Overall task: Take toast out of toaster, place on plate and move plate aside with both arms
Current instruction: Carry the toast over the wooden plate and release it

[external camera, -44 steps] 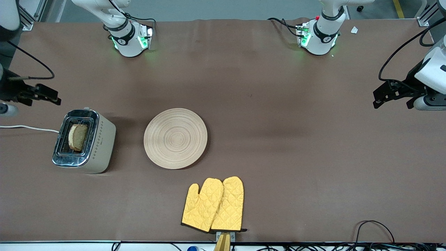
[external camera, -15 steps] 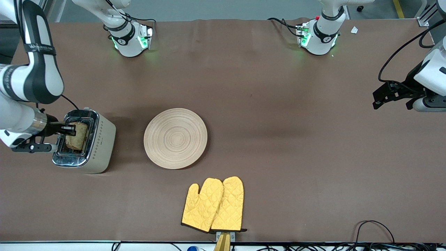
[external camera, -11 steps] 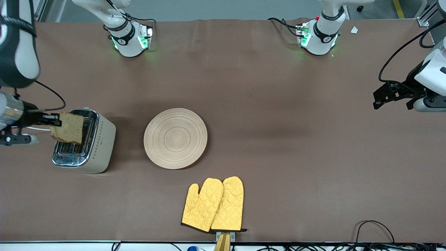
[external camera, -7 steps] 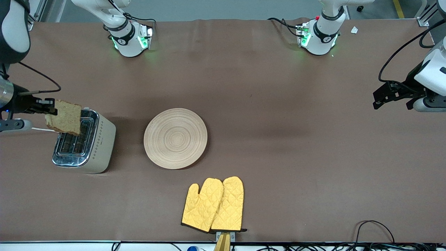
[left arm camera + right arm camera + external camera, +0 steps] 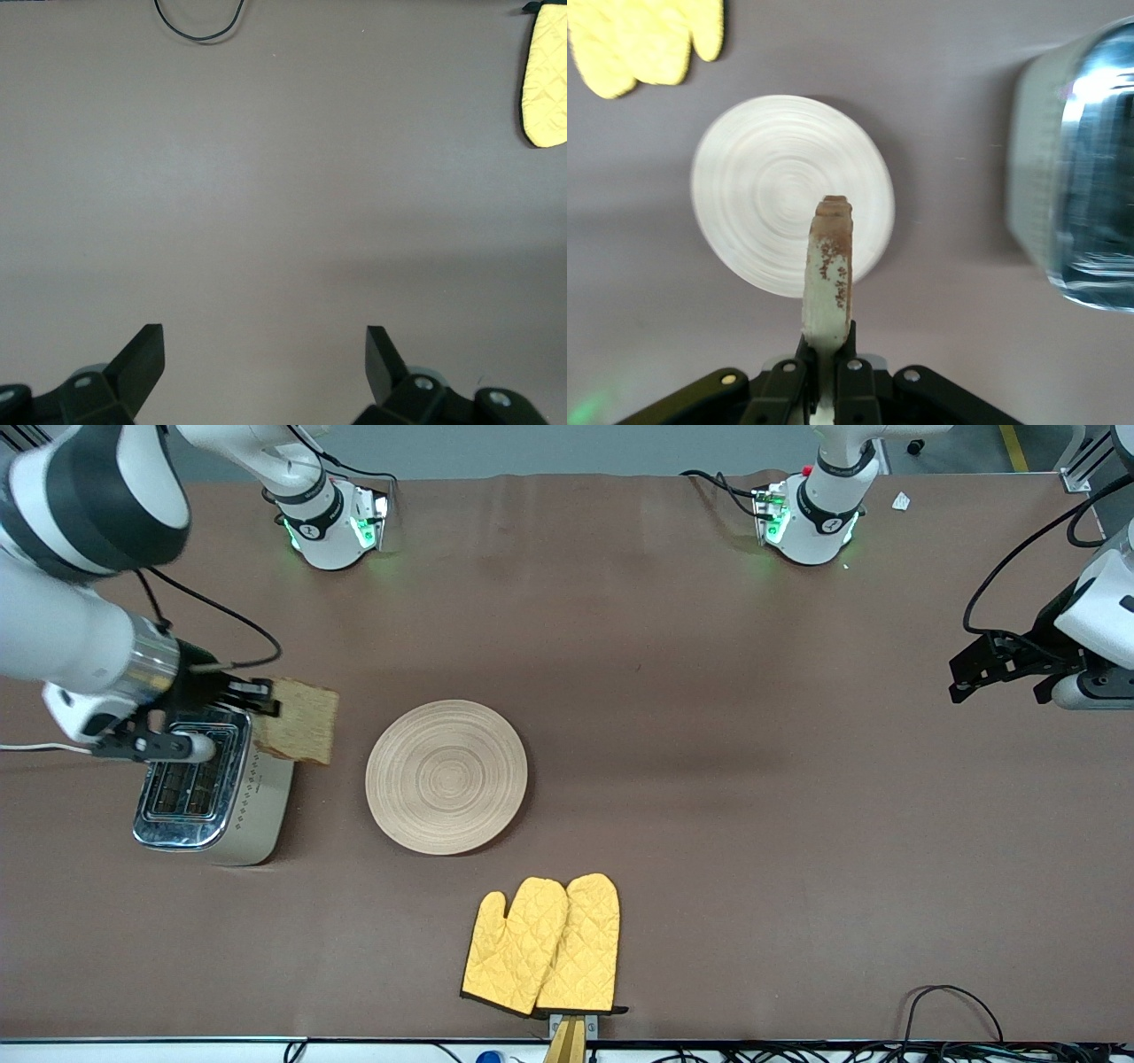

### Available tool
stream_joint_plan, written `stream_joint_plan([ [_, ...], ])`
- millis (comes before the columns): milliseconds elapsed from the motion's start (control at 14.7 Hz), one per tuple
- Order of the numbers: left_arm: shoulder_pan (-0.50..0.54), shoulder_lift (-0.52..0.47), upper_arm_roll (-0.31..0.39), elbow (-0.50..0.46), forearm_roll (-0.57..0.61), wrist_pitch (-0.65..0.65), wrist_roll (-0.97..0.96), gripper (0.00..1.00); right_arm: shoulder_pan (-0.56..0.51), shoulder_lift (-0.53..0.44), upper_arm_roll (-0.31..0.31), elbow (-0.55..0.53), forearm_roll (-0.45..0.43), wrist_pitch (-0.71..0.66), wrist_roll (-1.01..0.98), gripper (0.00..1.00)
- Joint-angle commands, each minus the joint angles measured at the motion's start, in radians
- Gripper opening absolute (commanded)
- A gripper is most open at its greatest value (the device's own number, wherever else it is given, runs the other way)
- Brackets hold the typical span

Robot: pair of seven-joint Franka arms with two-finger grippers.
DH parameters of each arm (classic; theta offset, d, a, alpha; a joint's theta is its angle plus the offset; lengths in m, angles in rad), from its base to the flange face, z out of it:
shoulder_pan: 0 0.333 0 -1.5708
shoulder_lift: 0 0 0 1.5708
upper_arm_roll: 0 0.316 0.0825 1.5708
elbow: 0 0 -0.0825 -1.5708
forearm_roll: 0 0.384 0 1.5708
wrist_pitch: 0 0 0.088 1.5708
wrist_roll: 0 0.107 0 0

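**Toast swings clear of the toaster**

The toast [image 5: 299,722], up from the slot, now hangs between toaster [image 5: 213,784] and plate [image 5: 446,777], clenched in the right hand [image 5: 263,697]. Mitts [image 5: 542,945] lie nearer the camera. The left hand [image 5: 264,354] waits, spread wide over bare desk [image 5: 283,177].

No text, brand, label or number is showing legibly on anything; the markings on both arm bases are staying unreadable.

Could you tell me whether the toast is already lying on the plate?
No, the right gripper holds the toast in the air beside the toaster, short of the plate.
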Motion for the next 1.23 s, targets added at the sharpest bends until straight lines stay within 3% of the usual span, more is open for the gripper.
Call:
stream_joint_plan([
  [0, 0.002, 0.008, -0.006, 0.023, 0.023, -0.01, 0.002, 1.0, 0.063, -0.011, -0.009, -0.143, 0.069, 0.158, 0.057, 0.0],
  [682, 0.004, 0.01, -0.004, 0.022, 0.023, -0.012, 0.0, 1.0, 0.24, 0.107, -0.009, -0.222, 0.245, 0.468, 0.12, 0.0],
  [1023, -0.001, 0.01, -0.006, 0.022, 0.023, -0.012, -0.011, 1.0, 0.232, 0.174, -0.01, -0.231, 0.245, 0.517, 0.059, 0.0],
  [1159, 0.003, 0.01, -0.006, 0.022, 0.023, -0.012, -0.003, 1.0, 0.194, 0.181, -0.012, -0.307, 0.245, 0.588, -0.048, 0.0],
])
